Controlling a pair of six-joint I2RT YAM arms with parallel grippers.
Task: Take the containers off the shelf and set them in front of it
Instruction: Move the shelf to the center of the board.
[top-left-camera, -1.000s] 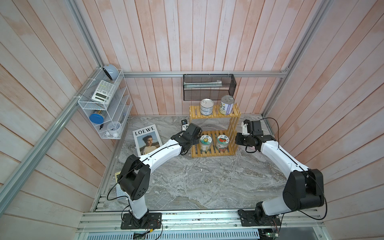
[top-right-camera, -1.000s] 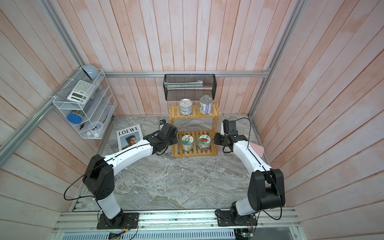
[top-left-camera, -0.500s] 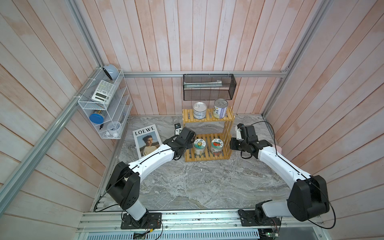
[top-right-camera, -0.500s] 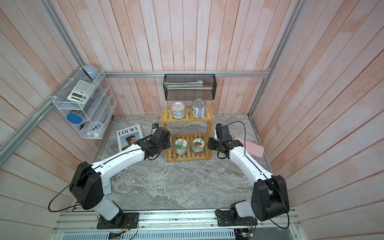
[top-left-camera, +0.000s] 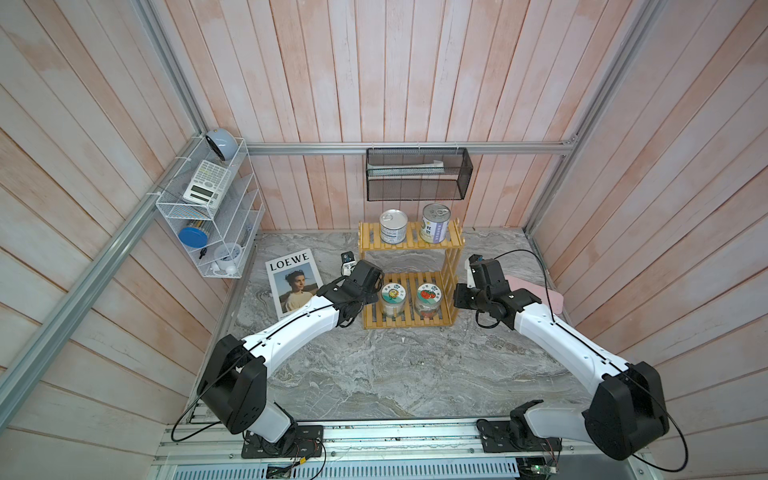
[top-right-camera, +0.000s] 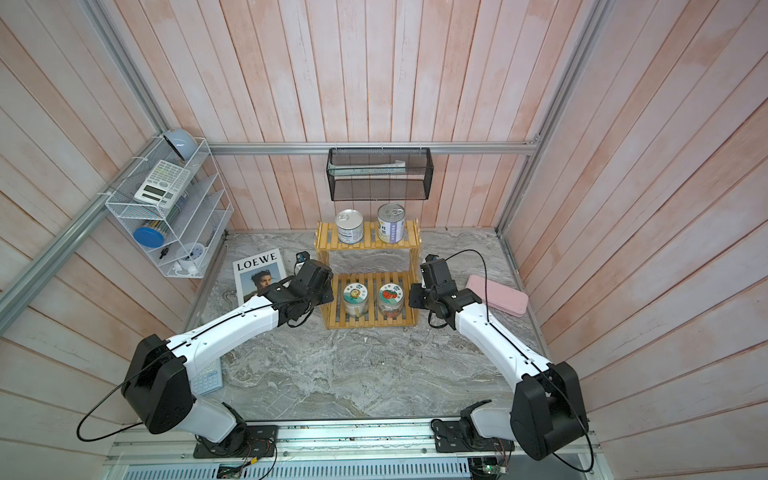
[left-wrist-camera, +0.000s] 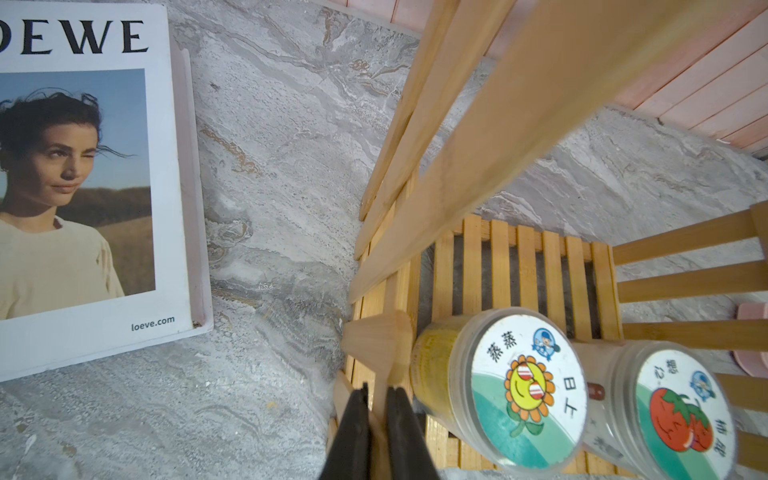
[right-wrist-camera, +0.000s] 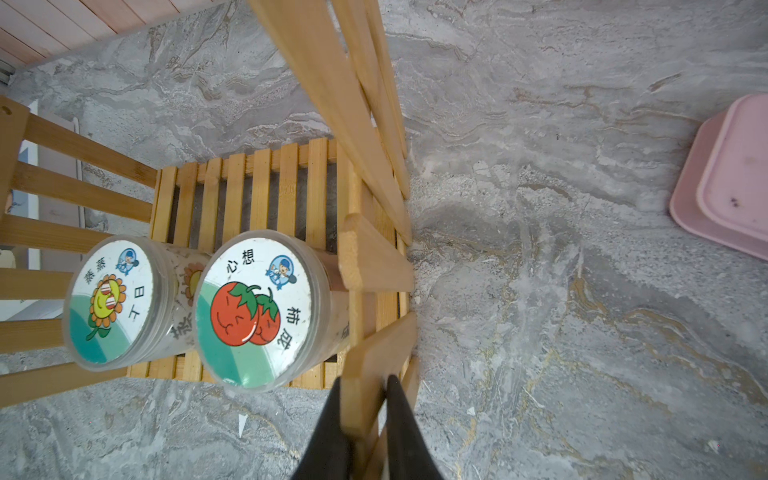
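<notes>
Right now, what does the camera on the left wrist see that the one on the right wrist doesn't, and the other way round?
Left wrist only: the left gripper, shut on a slat at one end of the shelf, and the LOEWE magazine with its cover photo.
Right wrist only: the right gripper, shut on a slat at the opposite end, and most of the pink tray; the left wrist catches just a pink sliver.
Both: the sunflower-lid jar and tomato-lid jar side by side on the lower tier, and the marble tabletop.

Grey marble tabletop (top-left-camera: 374, 374), wooden shelf (top-left-camera: 407, 325) standing on it, magazine (top-left-camera: 294, 280), pink tray (top-right-camera: 498, 296)
</notes>
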